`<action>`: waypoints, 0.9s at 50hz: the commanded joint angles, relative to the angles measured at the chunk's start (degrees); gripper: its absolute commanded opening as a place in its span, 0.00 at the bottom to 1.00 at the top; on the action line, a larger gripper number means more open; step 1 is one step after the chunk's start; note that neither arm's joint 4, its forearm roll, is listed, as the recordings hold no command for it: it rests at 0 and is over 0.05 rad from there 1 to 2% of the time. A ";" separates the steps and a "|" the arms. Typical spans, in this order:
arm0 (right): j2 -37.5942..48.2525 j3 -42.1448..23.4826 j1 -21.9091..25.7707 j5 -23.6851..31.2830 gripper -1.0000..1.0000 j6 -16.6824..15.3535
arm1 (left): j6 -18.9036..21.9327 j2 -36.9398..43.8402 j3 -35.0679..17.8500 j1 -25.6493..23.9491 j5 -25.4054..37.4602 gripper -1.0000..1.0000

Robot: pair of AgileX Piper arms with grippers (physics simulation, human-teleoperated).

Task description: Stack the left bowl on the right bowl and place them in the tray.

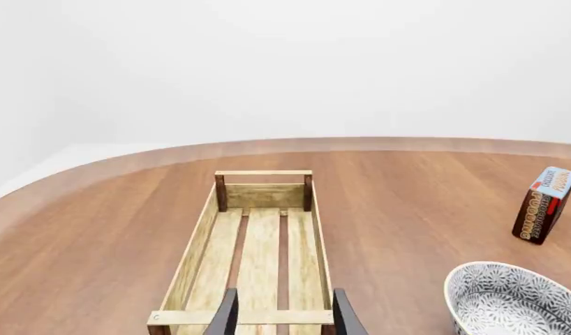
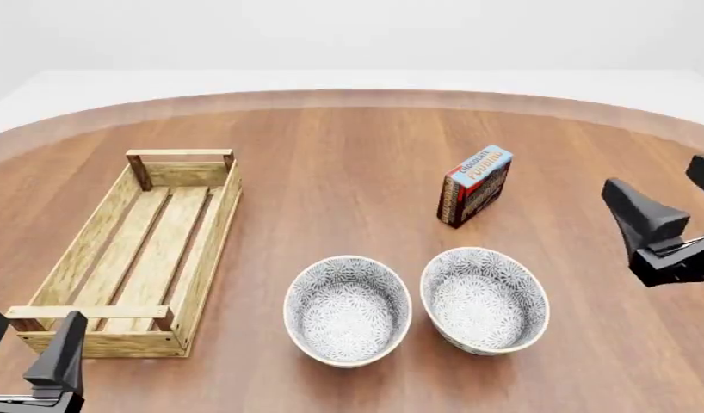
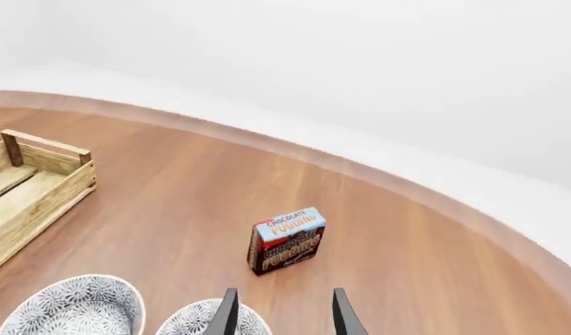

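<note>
Two patterned grey-and-white bowls stand side by side near the table's front: the left bowl and the right bowl, both upright and apart. The long light-wood tray lies at the left with nothing in it. My left gripper is open at the tray's near end, holding nothing. My right gripper is open in the air, right of the right bowl. The left wrist view looks along the tray with the left bowl at its side. The right wrist view shows both bowls.
A chocolate pudding box stands upright behind the bowls, nearer the right one. It also shows in the wrist views as the pudding box. The round wooden table's far edge curves behind everything.
</note>
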 commanded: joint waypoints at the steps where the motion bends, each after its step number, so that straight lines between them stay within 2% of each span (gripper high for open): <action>1: 17.67 -16.34 5.82 7.55 1.00 -4.48 | 0.00 0.00 0.00 0.00 0.00 1.00; 5: 23.67 -20.14 8.58 10.10 1.00 -5.78 | 0.00 0.00 0.00 0.00 0.00 1.00; 7: 27.84 -23.25 11.21 12.38 1.00 -4.56 | 0.00 0.00 0.00 0.00 0.00 1.00; 9: 30.49 -25.27 11.52 13.39 1.00 -4.98 | 0.00 0.00 0.00 0.00 0.00 1.00; 10: 32.76 -27.31 13.19 14.80 1.00 -3.66 | 0.00 0.00 0.00 0.00 0.00 1.00; 15: 37.03 -32.64 14.02 17.47 1.00 -2.46 | 0.00 0.00 0.00 0.00 0.00 1.00; 19: 41.15 -36.84 16.10 20.05 1.00 -3.53 | 0.00 0.00 0.00 0.00 0.00 1.00; 26: 48.93 -41.82 19.74 24.20 1.00 -3.49 | 0.00 0.00 0.00 0.00 0.00 1.00; 29: 51.58 -43.32 19.83 24.49 1.00 -4.40 | 0.00 0.00 0.00 0.00 0.00 1.00; 32: 55.82 -44.95 20.88 24.58 1.00 -3.37 | 0.00 0.00 0.00 0.00 0.00 1.00; 33: 56.51 -44.72 20.59 24.43 1.00 -3.91 | 0.00 0.00 0.00 0.00 0.00 1.00; 35: 57.80 -44.96 20.98 24.23 1.00 -3.15 | 0.00 0.00 0.00 0.00 0.00 1.00; 36: 64.36 -43.09 22.97 22.12 1.00 1.17 | 0.00 0.00 0.00 0.00 0.00 1.00; 45: 67.18 -42.41 24.15 20.49 1.00 1.94 | 0.00 0.00 0.00 0.00 0.00 1.00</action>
